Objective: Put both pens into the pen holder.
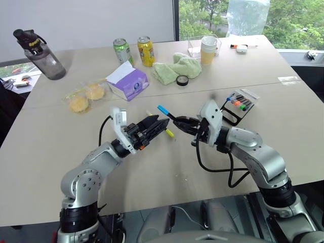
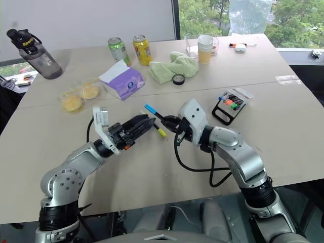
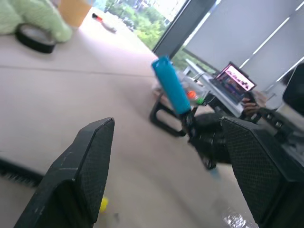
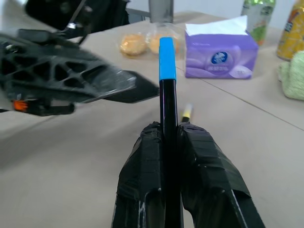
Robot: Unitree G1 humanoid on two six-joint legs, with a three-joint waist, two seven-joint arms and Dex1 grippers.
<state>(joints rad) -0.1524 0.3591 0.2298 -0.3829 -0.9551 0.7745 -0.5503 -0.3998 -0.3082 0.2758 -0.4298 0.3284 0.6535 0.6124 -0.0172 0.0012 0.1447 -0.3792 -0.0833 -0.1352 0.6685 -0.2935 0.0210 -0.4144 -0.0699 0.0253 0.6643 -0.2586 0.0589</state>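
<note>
Now the right hand (image 4: 164, 142) is clenched on the blue pen (image 1: 167, 112), a thin black barrel with a light-blue tip poking toward the left hand (image 1: 159, 124), fingers apart, empty. Yellow-capped pen (image 1: 169, 132) lies on the surface just below it; holder (image 1: 238, 107) sits beyond the right hand.

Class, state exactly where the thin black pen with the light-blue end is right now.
The thin black pen with the light-blue end is clamped in the right gripper, above the table's middle, its blue tip toward the open left gripper.

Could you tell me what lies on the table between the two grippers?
In the left eye view, the yellow-capped pen lies between the left gripper and the right gripper.
</note>
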